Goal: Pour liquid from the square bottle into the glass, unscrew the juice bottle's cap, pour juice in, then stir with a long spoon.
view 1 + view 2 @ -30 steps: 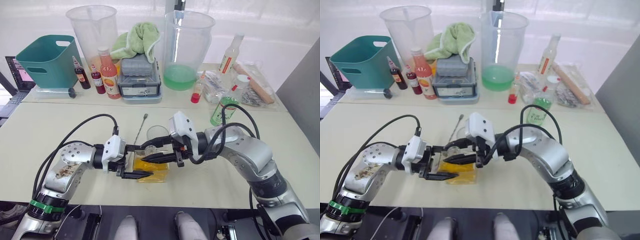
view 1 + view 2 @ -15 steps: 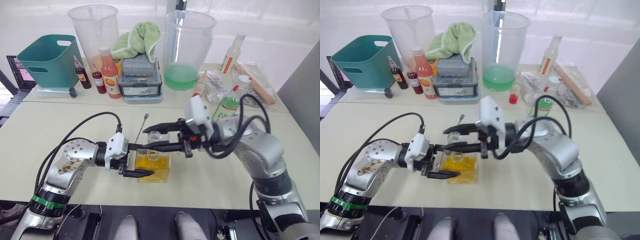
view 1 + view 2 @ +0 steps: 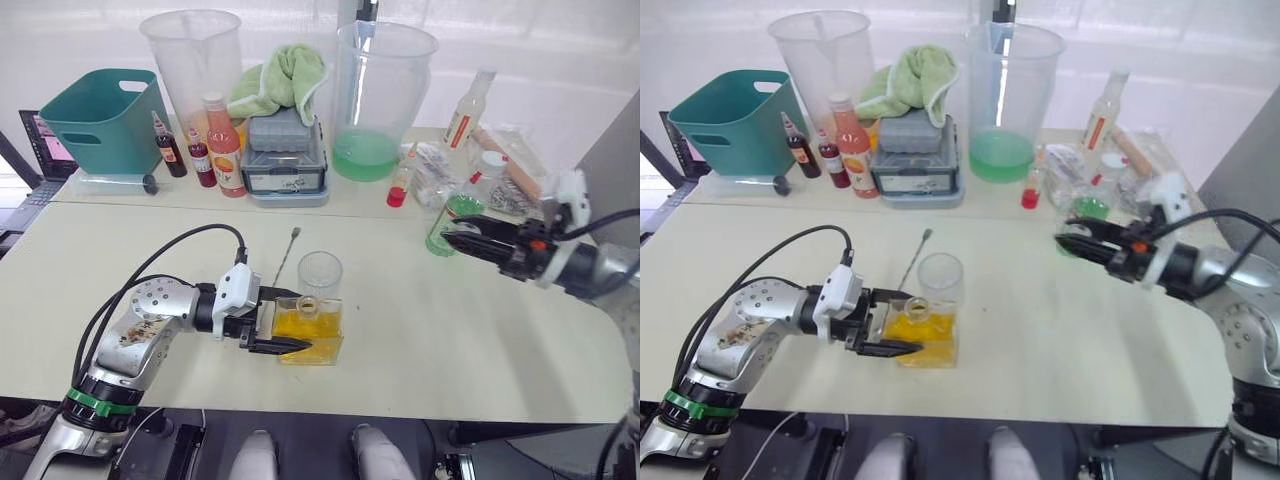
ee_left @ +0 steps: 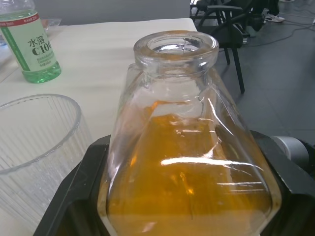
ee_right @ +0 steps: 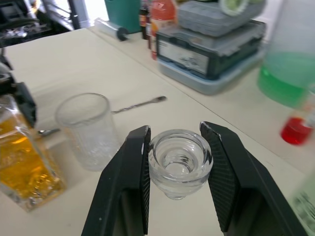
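The square bottle (image 3: 310, 332) with yellow liquid stands at the table's front centre, its neck (image 4: 176, 44) open. My left gripper (image 3: 285, 322) is shut on its body, one finger on each side. The ribbed glass (image 3: 320, 272) stands empty just behind it, touching or nearly so. The long spoon (image 3: 285, 255) lies flat on the table, left of the glass. My right gripper (image 3: 452, 233) is off to the right, shut on the round glass stopper (image 5: 179, 160). Just behind it stands the green juice bottle (image 3: 452, 212) with its white cap (image 3: 491, 159) on.
Along the back stand a teal basket (image 3: 95, 120), two big clear pitchers (image 3: 190, 60) (image 3: 385, 90), one holding green liquid, a grey box (image 3: 285, 155) under a green towel, an orange-pink bottle (image 3: 222, 145) and small dark red bottles (image 3: 165, 145). Packets clutter the back right.
My right gripper has pulled the stopper out of the square bottle and swung far right with it, to in front of the juice bottle. The left gripper still holds the bottle.
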Robot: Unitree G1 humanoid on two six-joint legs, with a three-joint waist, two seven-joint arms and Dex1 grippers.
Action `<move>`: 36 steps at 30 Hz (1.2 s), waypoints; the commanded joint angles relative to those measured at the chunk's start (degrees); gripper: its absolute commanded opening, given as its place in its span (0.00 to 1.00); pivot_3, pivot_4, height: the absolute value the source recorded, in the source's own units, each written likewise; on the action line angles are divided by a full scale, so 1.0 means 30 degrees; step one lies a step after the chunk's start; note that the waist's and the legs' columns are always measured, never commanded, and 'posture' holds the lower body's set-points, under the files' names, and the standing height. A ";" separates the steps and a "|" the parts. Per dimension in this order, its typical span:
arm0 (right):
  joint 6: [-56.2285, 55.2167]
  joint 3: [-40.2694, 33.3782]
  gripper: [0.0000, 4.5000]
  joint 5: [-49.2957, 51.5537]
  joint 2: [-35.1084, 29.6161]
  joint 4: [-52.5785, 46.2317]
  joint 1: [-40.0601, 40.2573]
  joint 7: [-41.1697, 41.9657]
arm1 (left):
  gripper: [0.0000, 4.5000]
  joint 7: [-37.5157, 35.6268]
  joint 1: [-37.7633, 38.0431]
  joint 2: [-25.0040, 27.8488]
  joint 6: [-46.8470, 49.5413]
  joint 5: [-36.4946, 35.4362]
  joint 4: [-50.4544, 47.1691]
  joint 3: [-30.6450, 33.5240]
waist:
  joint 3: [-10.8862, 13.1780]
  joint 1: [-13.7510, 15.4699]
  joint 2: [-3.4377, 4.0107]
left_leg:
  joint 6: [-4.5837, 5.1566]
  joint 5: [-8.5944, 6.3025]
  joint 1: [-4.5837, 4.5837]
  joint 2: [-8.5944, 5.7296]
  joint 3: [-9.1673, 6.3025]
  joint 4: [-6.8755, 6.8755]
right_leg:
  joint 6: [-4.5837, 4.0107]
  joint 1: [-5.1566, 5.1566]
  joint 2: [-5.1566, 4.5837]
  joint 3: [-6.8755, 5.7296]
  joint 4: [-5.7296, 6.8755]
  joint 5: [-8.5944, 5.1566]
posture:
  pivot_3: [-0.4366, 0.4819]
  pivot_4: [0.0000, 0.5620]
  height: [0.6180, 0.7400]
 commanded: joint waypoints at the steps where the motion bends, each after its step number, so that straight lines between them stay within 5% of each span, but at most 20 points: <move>1: -0.3083 -0.1638 0.24 -0.1769 0.0273 0.2966 0.0853 -0.0676 | 0.62 0.0465 0.0137 -0.0188 0.0179 0.0162 -0.0189 -0.0002 | 0.0000 -0.0001 0.0000 | 0.0000 0.0000 0.0003 -0.0001 0.0004 0.0001 | 0.0006 0.0006 0.0000 0.0003 -0.0009 0.0004 | 0.48 0.27 0.90; 4: -0.7657 -0.1856 0.24 -0.4436 0.1443 0.8330 0.1216 -0.2590 | 0.62 0.0720 0.0169 -0.0226 0.0101 0.0424 -0.0312 -0.0028 | 0.0001 -0.0003 -0.0001 | 0.0000 0.0000 0.0068 -0.0003 0.0008 0.0002 | 0.0014 0.0096 -0.0001 0.0008 -0.0051 0.0010 | 0.48 0.27 0.90; 11: -1.1277 -0.1706 0.24 -0.5819 0.2814 1.2928 0.0163 -0.3785 | 0.62 0.1162 0.0118 -0.0075 0.0132 0.0598 -0.0200 0.0222 | 0.0011 -0.0337 0.0178 | 0.0000 0.0000 0.0146 -0.0026 0.0020 -0.0002 | 0.0039 0.0208 -0.0009 0.0048 -0.0091 0.0023 | 0.48 0.27 0.90; 25: -1.2462 -0.1807 0.24 -0.5707 0.3829 1.5615 -0.0336 -0.4731 | 0.62 0.1194 0.0084 0.0021 0.0333 0.0456 -0.0311 0.0207 | 0.0009 -0.0504 0.0183 | 0.0001 0.0000 0.0160 -0.0026 0.0008 -0.0011 | 0.0067 0.0272 -0.0006 0.0056 -0.0198 0.0046 | 0.48 0.27 0.90; 27: -1.2514 -0.1850 0.47 -0.5649 0.3798 1.5637 -0.0315 -0.4689 | 0.62 0.1180 0.0162 0.0025 0.0326 0.0448 -0.0364 0.0210 | 0.0009 -0.0503 0.0183 | 0.0001 0.0000 0.0159 -0.0026 0.0008 -0.0011 | 0.0067 0.0273 -0.0007 0.0056 -0.0198 0.0046 | 0.48 0.27 0.90; 34: -1.2261 -0.2507 0.99 -0.4849 0.3320 1.4223 -0.0069 -0.4104 | 0.62 0.0884 0.0446 0.0183 0.0468 0.0159 -0.0597 0.0254 | 0.0009 -0.0528 0.0185 | 0.0002 -0.0001 0.0159 -0.0026 0.0009 -0.0012 | 0.0067 0.0273 -0.0006 0.0057 -0.0200 0.0046 | 0.48 0.27 0.90; 36: -1.1968 -0.2761 0.99 -0.4393 0.3046 1.3463 0.0087 -0.3795 | 0.62 0.0847 0.0510 0.0202 0.0493 0.0102 -0.0669 0.0283 | 0.0011 -0.0522 0.0190 | 0.0002 -0.0001 0.0157 -0.0026 0.0009 -0.0014 | 0.0068 0.0271 -0.0006 0.0057 -0.0200 0.0046 | 0.48 0.27 0.90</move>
